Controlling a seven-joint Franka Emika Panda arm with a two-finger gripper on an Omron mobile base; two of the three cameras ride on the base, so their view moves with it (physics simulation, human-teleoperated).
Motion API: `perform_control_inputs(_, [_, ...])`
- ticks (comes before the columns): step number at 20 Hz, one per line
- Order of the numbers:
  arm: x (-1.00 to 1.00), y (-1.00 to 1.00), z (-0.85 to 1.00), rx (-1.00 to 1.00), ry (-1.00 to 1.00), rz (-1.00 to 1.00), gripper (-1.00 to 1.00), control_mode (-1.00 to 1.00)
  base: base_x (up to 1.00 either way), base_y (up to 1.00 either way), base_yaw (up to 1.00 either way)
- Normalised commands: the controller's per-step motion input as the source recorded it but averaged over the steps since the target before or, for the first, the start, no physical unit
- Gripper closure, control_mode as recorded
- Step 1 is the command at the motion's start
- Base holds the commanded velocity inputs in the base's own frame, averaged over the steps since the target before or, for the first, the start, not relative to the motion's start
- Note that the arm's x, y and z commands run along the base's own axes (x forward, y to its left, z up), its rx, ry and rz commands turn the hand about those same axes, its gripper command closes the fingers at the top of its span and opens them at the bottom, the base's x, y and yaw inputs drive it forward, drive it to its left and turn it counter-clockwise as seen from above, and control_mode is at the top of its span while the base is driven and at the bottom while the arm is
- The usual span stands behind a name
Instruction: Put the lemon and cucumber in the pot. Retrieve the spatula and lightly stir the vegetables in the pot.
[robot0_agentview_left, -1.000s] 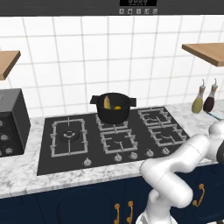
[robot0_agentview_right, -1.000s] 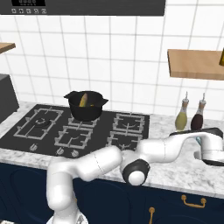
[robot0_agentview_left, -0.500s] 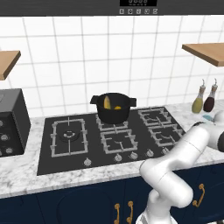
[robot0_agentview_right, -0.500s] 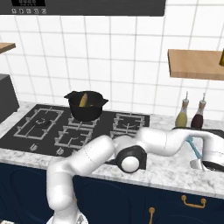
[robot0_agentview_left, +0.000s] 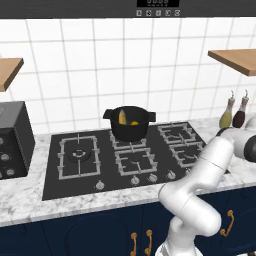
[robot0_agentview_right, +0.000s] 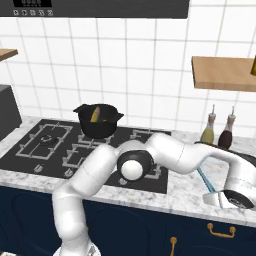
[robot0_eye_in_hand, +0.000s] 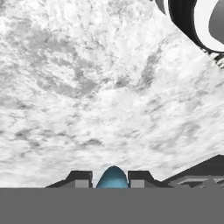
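Down at the right end of the marble counter, the gripper sits low over the stone, its two dark fingertips standing on either side of the rounded teal end of the spatula. In the hand view that teal piece fills the gap between the tips, so the jaws are clenched on the spatula. From the right base view the thin light-blue utensil runs slanting across the counter, just right of the hob, and ends under the arm's white wrist at the counter's front edge.

The pot stands on the rear middle burner of the black hob, well apart from the gripper. Inside it the cucumber leans against the left wall as a yellowish elongated piece, and the lemon lies beside it to the right, small and round. In the right base view the cucumber shows in the pot as well.

Two bottles stand against the tiled wall behind the spatula, one yellowish and one dark. A black toaster oven sits at the left end of the counter.
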Motion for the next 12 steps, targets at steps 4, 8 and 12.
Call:
perform_control_inputs(4, [-0.03,0.58,0.89,0.02,-0.04,0.03,1.0,-1.0,0.0,0.0,0.0])
perform_control_inputs(8, [0.0,0.65,0.97,-0.01,-0.04,0.03,1.0,-1.0,0.0,0.0,0.0])
perform_control_inputs(12, [-0.03,0.98,0.56,-0.26,-0.17,0.21,1.0,-1.0,0.0,0.0,0.0])
